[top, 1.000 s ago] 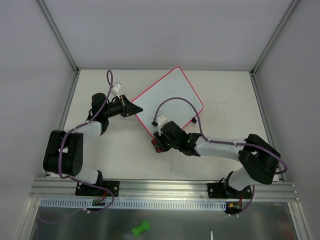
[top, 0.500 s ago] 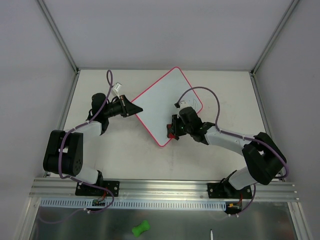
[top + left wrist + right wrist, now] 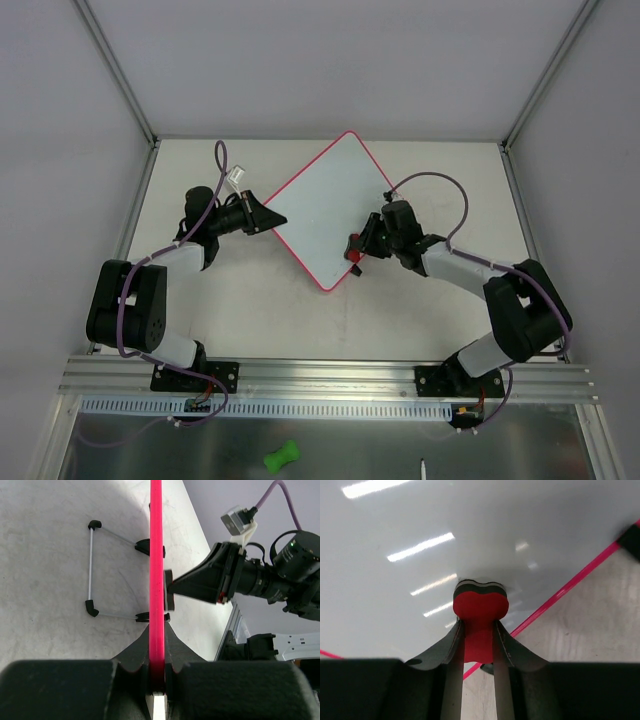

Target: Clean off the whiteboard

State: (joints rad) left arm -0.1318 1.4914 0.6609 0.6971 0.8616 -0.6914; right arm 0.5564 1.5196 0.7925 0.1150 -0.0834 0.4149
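Your right gripper (image 3: 479,630) has its two fingers clamped on the narrow waist of a red eraser (image 3: 480,609). The eraser's rounded head sticks out past the fingertips, and its dark pad face meets the glossy white surface of the whiteboard (image 3: 435,535). Just beside that contact the board's pink frame (image 3: 570,583) runs diagonally, with bare table (image 3: 600,630) beyond it, so you are working close to the board's edge on the right arm's side. Your left gripper (image 3: 157,652) is closed on the frame at the board's left corner, one finger on each side. From that wrist you see the board edge-on as a single pink line running away from the fingers. On one side of that line a thin wire bracket (image 3: 90,565) with black ends shows against the table. On the other side the right arm's gripper points in at the board, the eraser's dark pad at its fingertips. From above, the whiteboard sits on the far middle of the table, turned like a diamond with one corner toward the back wall. The left arm (image 3: 150,290) reaches in from the left and the right arm (image 3: 470,275) from the right, their grippers on opposite sides of the board.
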